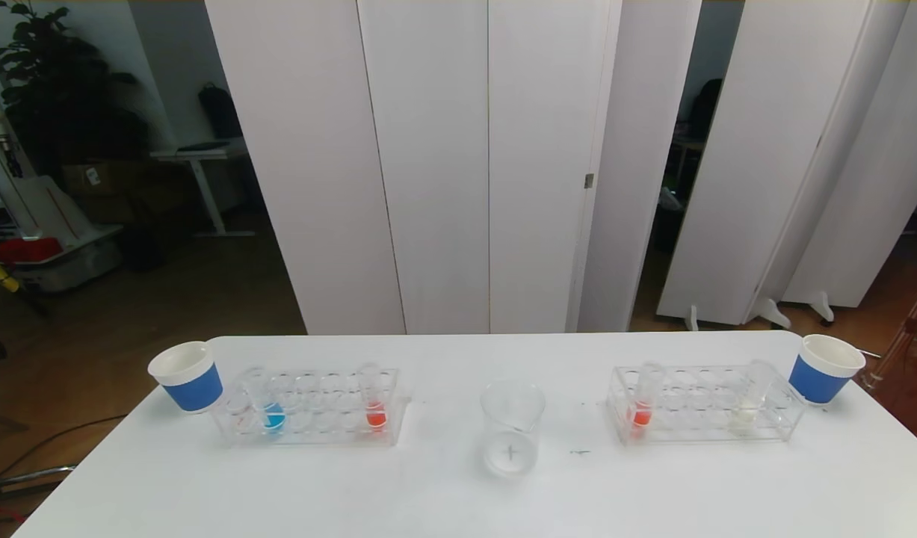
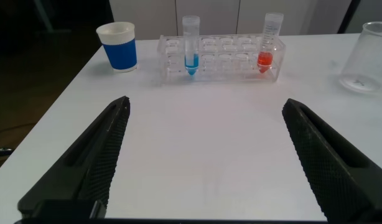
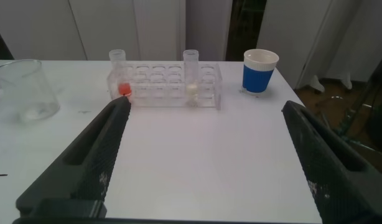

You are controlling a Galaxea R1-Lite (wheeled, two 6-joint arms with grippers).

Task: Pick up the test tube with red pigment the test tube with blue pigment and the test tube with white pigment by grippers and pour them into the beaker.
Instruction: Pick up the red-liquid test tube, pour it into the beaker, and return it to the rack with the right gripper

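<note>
1. I see the beaker (image 1: 510, 430) upright at the middle of the white bench (image 1: 443, 493), between two clear racks.
2. The left rack (image 1: 312, 407) holds the test tube with blue pigment (image 1: 271, 409) and a red tube (image 1: 374, 403); a blue cup (image 1: 189, 376) stands just beside it.
3. The right rack (image 1: 701, 403) holds another red tube (image 1: 642, 407) and the test tube with white pigment (image 1: 748, 409), with a second blue cup (image 1: 823, 368) alongside.
4. My left end effector (image 2: 206, 162) is spread wide above bare bench, holding nothing.
5. My right end effector (image 3: 206, 162) is likewise wide and empty, well short of its rack.
</note>
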